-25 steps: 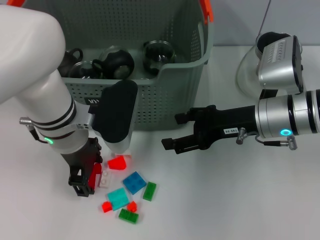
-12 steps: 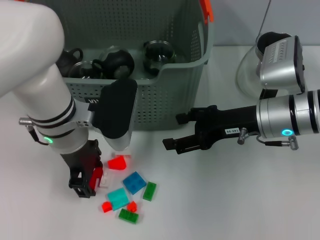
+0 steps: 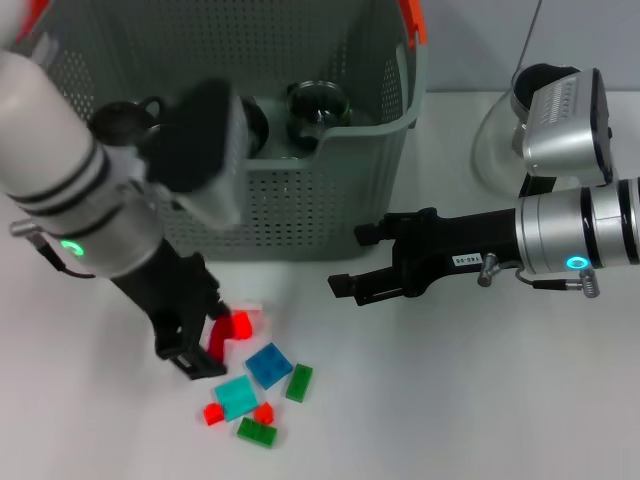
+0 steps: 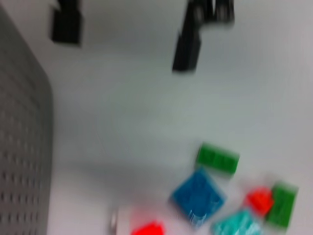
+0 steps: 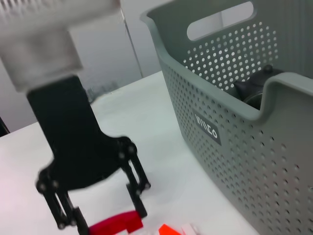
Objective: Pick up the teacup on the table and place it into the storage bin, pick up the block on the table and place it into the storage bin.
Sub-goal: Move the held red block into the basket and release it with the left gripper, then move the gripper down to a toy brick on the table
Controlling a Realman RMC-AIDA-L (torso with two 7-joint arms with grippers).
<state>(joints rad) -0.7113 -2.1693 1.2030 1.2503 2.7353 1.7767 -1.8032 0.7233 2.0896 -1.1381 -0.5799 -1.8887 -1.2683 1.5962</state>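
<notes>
My left gripper point(image 3: 205, 352) hangs low over the table in front of the storage bin point(image 3: 320, 190), shut on a dark red block point(image 3: 216, 343). The right wrist view shows the same gripper point(image 5: 105, 220) with the red block point(image 5: 115, 224) between its fingertips. Beside it lies a scatter of blocks: blue point(image 3: 268, 365), teal point(image 3: 235, 397), green point(image 3: 299, 382), bright red point(image 3: 238, 325). Dark teacups point(image 3: 318, 110) lie inside the bin. My right gripper point(image 3: 355, 260) hovers open to the right of the bin's front, holding nothing.
A glass carafe point(image 3: 500, 150) stands at the back right, behind the right arm. The bin's perforated wall point(image 5: 230, 137) rises close behind the blocks. More small blocks, green point(image 3: 257, 432) and red point(image 3: 213, 412), lie nearer the table's front.
My left arm has swung up and back toward the bin, and its gripper has shifted slightly right with the red block in it. The right arm has stayed put.
</notes>
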